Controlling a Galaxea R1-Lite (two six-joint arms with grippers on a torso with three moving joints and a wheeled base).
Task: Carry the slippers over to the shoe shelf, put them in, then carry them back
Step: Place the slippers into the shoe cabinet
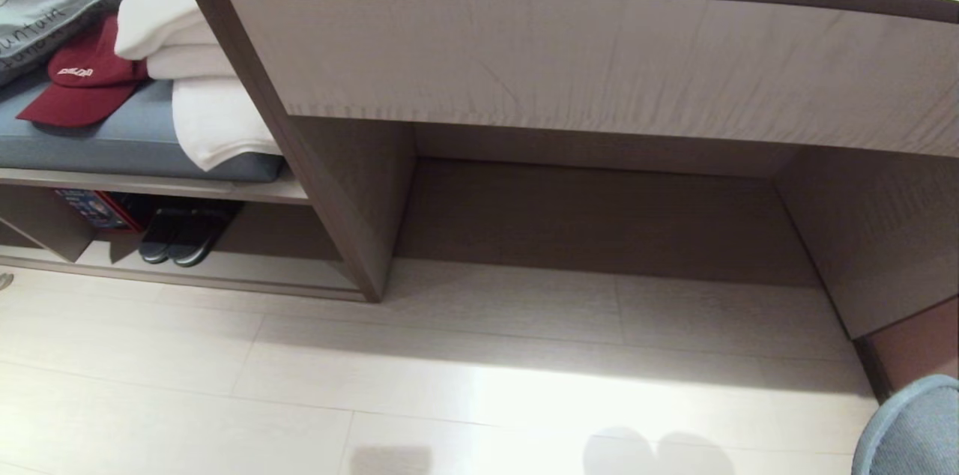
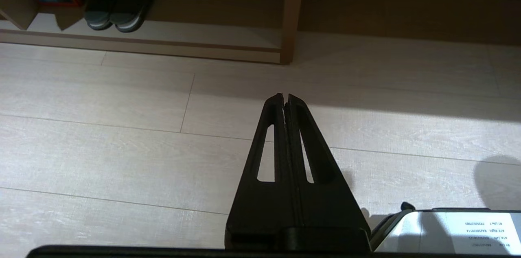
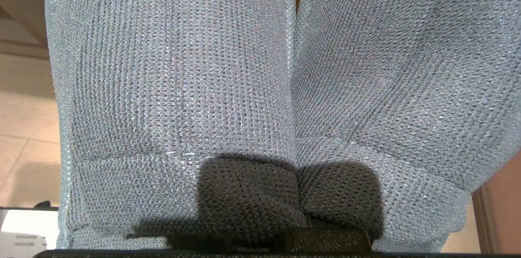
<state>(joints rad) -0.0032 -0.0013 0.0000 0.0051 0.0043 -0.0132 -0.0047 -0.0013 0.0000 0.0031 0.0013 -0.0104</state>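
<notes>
Slippers (image 3: 260,87), the blue-grey knitted pair, hang side by side from the right gripper, filling the right wrist view; its jaws are pinched onto the fabric at the heel ends, though the fingertips themselves are hidden behind the cloth. In the head view only one rounded toe (image 1: 910,426) shows, at the lower right edge, above the floor (image 1: 449,385).

Left gripper (image 2: 285,97): closed, empty, held over the pale floor boards, well apart from any object.

Shoe shelf (image 1: 247,276): the low cubby stands to the left, under a cushioned bench (image 1: 112,138) carrying a red cap (image 1: 82,82) and folded white towels (image 1: 202,108). A dark pair of shoes (image 1: 183,235) with pale-edged soles already sits inside, beside a coloured box (image 1: 94,207).

Task status, as judged: the pair is picked up and in transit. Not yet done: reaching the cubby, setting the pair inside, retrieving it, and carrying it back. Free space remains in the cubby to the right of the dark pair.
</notes>
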